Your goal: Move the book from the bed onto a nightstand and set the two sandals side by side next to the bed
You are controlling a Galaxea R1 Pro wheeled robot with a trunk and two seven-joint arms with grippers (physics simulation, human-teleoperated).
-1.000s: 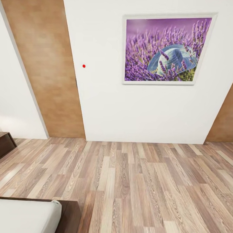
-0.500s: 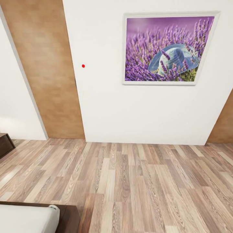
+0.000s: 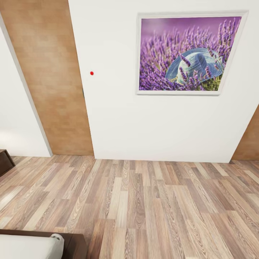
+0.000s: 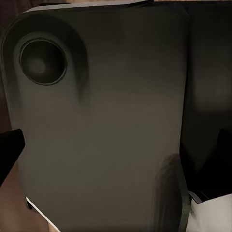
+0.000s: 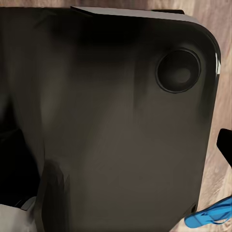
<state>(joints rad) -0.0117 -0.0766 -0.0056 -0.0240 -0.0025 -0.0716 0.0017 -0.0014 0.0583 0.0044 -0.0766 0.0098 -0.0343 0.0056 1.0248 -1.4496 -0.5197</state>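
Facing the bedroom wall, bed corner at my feet

The bed (image 3: 28,246) lies below the lavender picture (image 3: 187,54), mattress corner and dark base showing; near it a blue sandal (image 5: 209,218) lies on the plank floor (image 3: 151,205). I judge the sandal light and floppy, best pinched across the sole edge. My pincers are spread, not pressed together.

Bed (image 3: 32,246) cut by frame edge; blue sandal (image 5: 209,218) partly out of frame beside dark robot body (image 5: 116,125), probably 1.
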